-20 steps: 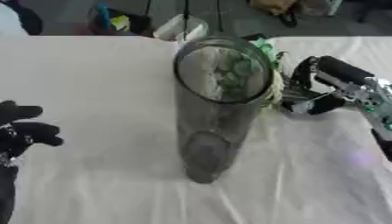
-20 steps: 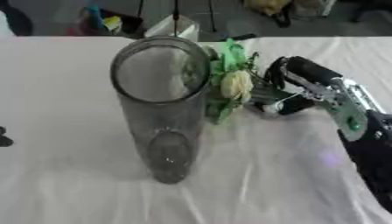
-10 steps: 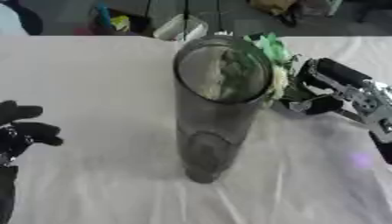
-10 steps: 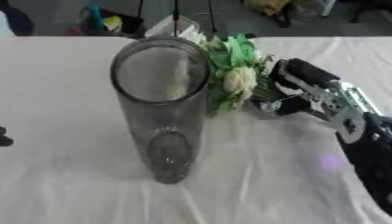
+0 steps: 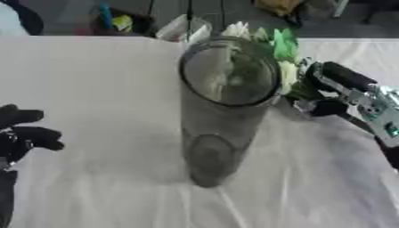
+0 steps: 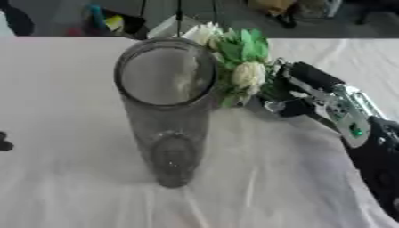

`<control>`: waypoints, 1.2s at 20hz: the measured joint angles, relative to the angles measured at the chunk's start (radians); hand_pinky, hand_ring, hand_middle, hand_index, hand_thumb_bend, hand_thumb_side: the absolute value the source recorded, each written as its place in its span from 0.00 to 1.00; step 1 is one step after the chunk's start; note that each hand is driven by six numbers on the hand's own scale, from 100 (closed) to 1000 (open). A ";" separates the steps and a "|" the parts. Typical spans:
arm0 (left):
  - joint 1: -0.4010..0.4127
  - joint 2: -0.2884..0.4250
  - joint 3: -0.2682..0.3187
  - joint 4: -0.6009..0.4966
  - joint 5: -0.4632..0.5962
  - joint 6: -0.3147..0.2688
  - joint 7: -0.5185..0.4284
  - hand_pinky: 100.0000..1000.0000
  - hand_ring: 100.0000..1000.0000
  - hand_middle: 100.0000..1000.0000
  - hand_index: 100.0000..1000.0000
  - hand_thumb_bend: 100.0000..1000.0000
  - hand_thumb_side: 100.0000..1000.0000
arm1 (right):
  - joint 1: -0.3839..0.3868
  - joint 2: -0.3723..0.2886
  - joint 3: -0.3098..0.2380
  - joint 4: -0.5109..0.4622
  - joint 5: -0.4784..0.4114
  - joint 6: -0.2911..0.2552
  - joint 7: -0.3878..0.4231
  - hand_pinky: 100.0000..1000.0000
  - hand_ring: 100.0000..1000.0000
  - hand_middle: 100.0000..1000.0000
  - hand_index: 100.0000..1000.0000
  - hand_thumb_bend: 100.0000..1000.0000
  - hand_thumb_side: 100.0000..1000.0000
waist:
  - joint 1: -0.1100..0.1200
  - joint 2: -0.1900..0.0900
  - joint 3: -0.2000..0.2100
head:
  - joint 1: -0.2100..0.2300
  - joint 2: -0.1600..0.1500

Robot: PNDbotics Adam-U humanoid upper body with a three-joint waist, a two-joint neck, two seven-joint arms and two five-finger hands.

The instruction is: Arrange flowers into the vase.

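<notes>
A tall clear glass vase [image 6: 168, 111] stands upright on the white tablecloth [image 6: 70, 178] near the middle of the table, its long axis vertical. Its round mouth faces up toward the camera and its base rests on the cloth. No label or writing can be read on the glass.

The right hand [image 6: 292, 91] comes in from the right side and shows best in the right eye view. Its fingers are curled around the lower part of a bunch of artificial flowers [image 6: 238, 67]. The bunch is held low, behind and to the right of the vase, and appears to overlap the rim in both views only because it is farther back; it is not inside the mouth. White and cream blooms and bright green leaves point up and toward the far-left, away from the hand, so the long axis of the bunch runs slantwise from the hand at lower right to the blooms at upper left. The stems are hidden by the hand and the leaves.

The silver and black forearm [image 6: 351, 124] behind the right hand carries a small green spot; no legible marking shows on it.

The left hand [image 5: 19, 133] rests idle at the left edge of the left eye view, well apart from the vase, with its black fingers relaxed and holding nothing.
</notes>
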 measured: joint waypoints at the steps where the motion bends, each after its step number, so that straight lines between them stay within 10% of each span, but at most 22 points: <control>1: 0.000 0.000 0.000 0.000 0.000 0.000 0.000 0.54 0.60 0.70 0.87 0.02 1.00 | 0.000 0.000 0.000 0.001 -0.003 -0.001 0.001 0.29 0.00 0.00 0.10 0.00 0.56 | 0.000 0.000 0.000 | 0.000 0.000; 5: 0.000 0.000 0.000 0.000 -0.001 0.001 -0.001 0.54 0.60 0.70 0.87 0.02 1.00 | 0.000 0.000 0.000 0.004 -0.014 -0.001 0.004 0.28 0.00 0.00 0.09 0.00 0.57 | 0.000 0.001 0.000 | 0.000 0.000; 12: 0.000 0.000 0.000 0.000 -0.004 0.002 -0.002 0.54 0.59 0.69 0.86 0.02 1.00 | 0.005 0.000 -0.004 0.005 -0.057 -0.012 -0.048 0.12 0.00 0.00 0.00 0.35 0.52 | 0.000 0.004 0.002 | 0.000 -0.001; 24: 0.000 -0.001 -0.006 0.000 -0.006 0.009 -0.009 0.54 0.59 0.69 0.86 0.02 1.00 | 0.015 0.000 -0.010 -0.007 -0.152 -0.035 -0.123 0.10 0.00 0.00 0.00 0.36 0.54 | -0.006 0.004 0.006 | 0.003 -0.004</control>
